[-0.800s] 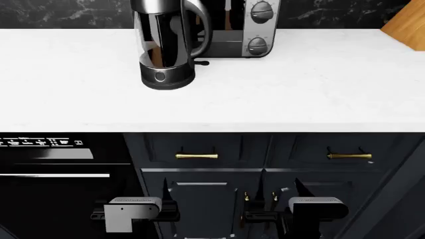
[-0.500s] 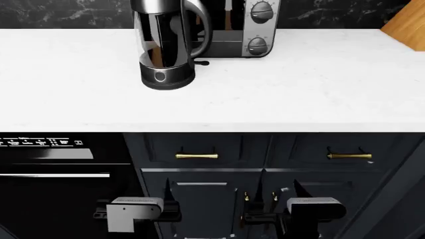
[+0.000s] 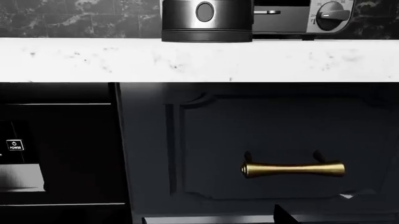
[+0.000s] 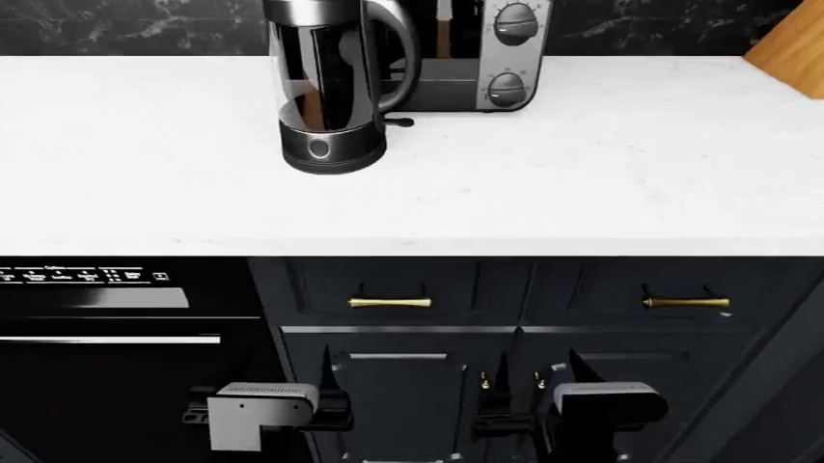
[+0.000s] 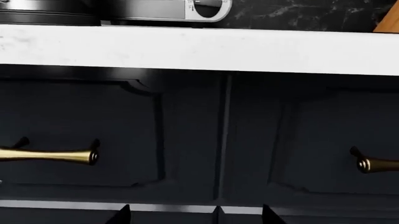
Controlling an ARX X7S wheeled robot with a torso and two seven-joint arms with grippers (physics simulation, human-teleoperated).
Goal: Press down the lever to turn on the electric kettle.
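Note:
The electric kettle (image 4: 332, 87) stands at the back of the white counter (image 4: 580, 183), a chrome cylinder with a dark lid and black base. Its lever (image 4: 397, 122), a thin black tab, sticks out low on the handle side. In the left wrist view only the kettle's base (image 3: 207, 25) shows, above the counter edge. Both arms hang well below the counter in front of the dark cabinet doors. My left gripper (image 3: 212, 219) (image 4: 289, 381) is open and holds nothing. So is my right gripper (image 5: 194, 215) (image 4: 541, 376).
A boxy silver appliance with two dials (image 4: 503, 58) stands right behind the kettle. A wooden block (image 4: 792, 48) sits at the counter's far right. Brass drawer handles (image 4: 389, 303) (image 4: 685, 303) jut from the cabinet fronts, and a black oven (image 4: 103, 328) is at lower left.
The head view has shifted a little, so the kettle and appliance now sit slightly right in it. Both grippers stay low and open.

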